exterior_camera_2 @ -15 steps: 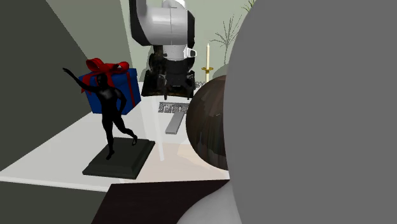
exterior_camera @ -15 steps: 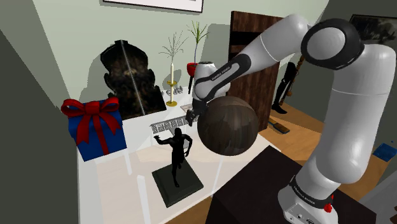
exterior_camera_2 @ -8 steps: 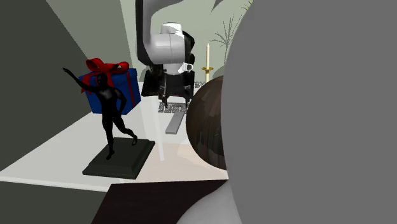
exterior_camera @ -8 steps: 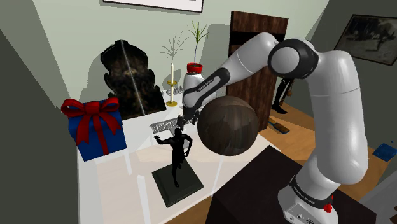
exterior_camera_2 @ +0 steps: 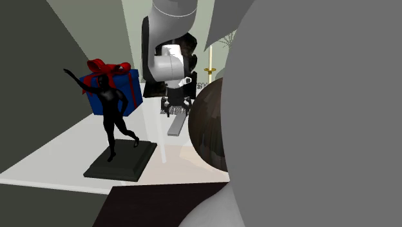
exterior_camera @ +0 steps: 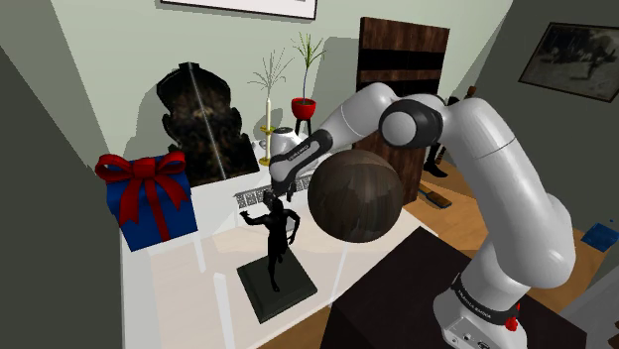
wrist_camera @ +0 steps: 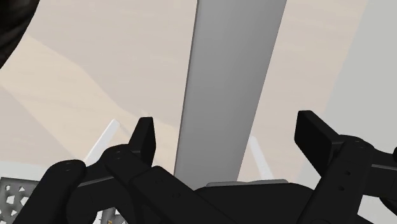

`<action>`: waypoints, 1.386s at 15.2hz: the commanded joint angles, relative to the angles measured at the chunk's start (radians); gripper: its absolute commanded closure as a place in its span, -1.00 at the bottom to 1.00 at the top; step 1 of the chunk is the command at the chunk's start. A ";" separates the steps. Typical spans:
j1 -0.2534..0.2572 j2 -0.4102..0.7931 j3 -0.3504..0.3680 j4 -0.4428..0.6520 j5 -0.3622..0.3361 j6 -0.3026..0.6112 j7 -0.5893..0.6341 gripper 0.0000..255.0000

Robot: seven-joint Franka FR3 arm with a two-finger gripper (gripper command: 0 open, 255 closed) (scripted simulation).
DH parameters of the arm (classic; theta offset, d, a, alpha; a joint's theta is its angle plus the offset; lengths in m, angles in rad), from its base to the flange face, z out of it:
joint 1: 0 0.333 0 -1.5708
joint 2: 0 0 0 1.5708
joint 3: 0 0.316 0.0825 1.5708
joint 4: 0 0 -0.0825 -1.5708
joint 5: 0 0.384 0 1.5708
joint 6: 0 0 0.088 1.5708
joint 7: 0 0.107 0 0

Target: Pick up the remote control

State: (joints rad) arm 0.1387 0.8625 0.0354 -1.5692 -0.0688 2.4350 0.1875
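Grey remote control (wrist_camera: 232, 76) (exterior_camera_2: 178, 124) lies flat on the pale tabletop (exterior_camera_2: 64, 155), and our pincer (wrist_camera: 229, 135) is spread astride it.
We see both black fingers standing clear of the remote control's long sides, touching neither. The tabletop runs back to a grey-green wall (exterior_camera: 109, 79). A big dark wooden ball (exterior_camera: 355, 195) crowds in just beside the remote control. A black dancer figurine (exterior_camera: 276, 230) stands nearer the stand, a blue gift box (exterior_camera: 149, 203) with a red bow sits well apart, and a candle (exterior_camera: 267, 117) stands by the wall.
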 commanded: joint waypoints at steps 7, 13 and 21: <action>0.003 0.098 -0.004 0.061 -0.003 0.038 0.002 -1.00; 0.003 0.100 -0.004 0.066 -0.003 0.035 0.002 1.00; 0.002 0.062 -0.003 0.042 -0.002 0.021 0.001 1.00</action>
State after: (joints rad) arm 0.1410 0.9382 0.0320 -1.5179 -0.0712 2.4603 0.1888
